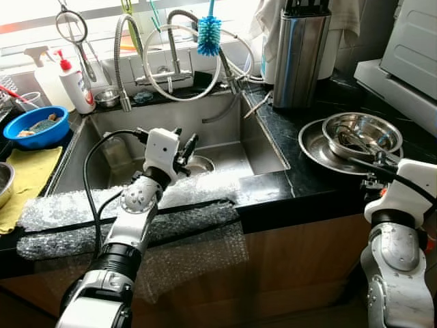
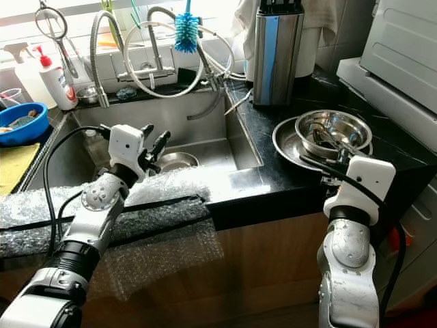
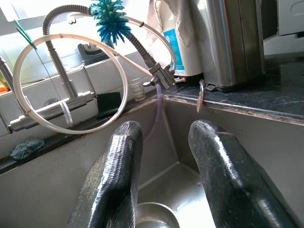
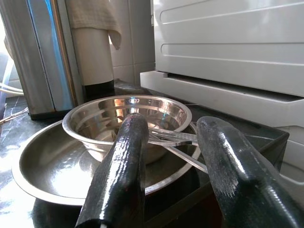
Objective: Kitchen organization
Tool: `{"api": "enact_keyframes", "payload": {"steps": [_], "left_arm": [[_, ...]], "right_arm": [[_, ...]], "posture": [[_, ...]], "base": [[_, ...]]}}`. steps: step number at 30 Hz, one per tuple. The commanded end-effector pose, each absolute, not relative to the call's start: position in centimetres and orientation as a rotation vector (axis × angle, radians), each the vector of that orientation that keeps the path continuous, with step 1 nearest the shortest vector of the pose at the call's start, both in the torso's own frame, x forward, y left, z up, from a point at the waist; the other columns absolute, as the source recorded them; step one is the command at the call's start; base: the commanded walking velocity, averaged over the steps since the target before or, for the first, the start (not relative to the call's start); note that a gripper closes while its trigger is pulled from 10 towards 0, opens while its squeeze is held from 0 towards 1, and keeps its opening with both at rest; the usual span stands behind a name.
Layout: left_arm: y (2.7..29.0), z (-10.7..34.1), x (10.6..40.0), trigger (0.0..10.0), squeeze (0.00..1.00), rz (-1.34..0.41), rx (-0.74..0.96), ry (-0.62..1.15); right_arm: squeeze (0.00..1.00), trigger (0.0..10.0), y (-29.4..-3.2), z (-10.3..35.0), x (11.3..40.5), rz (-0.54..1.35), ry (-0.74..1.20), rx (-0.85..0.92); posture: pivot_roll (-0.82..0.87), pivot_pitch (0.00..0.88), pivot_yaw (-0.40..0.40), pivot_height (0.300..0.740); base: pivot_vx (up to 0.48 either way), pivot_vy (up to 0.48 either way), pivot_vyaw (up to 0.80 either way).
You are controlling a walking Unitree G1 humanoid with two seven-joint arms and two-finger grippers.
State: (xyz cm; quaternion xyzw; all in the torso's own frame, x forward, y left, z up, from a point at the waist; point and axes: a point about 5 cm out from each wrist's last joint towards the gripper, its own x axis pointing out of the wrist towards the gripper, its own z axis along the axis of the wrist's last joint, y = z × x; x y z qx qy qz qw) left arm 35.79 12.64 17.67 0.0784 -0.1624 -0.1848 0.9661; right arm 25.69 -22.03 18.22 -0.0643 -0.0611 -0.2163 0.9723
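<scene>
Right gripper (image 4: 171, 171), fingers spread wide and empty, lines up just short of the bowl (image 4: 126, 116) nested in the plate (image 4: 42, 166), likely to grab it, while left gripper (image 3: 164, 175) hangs open above the sink (image 1: 259, 147) drain.

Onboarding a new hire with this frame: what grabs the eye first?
The steel sink sits dead centre, with the left gripper open above its basin and a blue bottle brush hanging over the tap. On the black counter to the right, a steel bowl is nested in a wider pan, and the right gripper is open just before them.
</scene>
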Motion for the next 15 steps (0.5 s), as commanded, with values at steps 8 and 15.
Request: {"api": "enact_keyframes", "payload": {"steps": [8,15], "left_arm": [[12.84,17.67,35.82,10.0,0.0,-0.365,0.161,-0.327],[12.84,17.7,35.85,10.0,0.0,-0.364,0.162,-0.327]], "right_arm": [[0.0,10.0,-21.64,18.55,26.3,-0.394,-0.119,-0.12],[0.0,10.0,-21.62,18.82,26.5,-0.383,-0.126,-0.122]], "posture": [[-0.23,0.0,0.065,0.74],[-0.23,0.0,0.063,0.74]], "base": [[0.0,0.0,0.0],[0.0,0.0,0.0]]}}
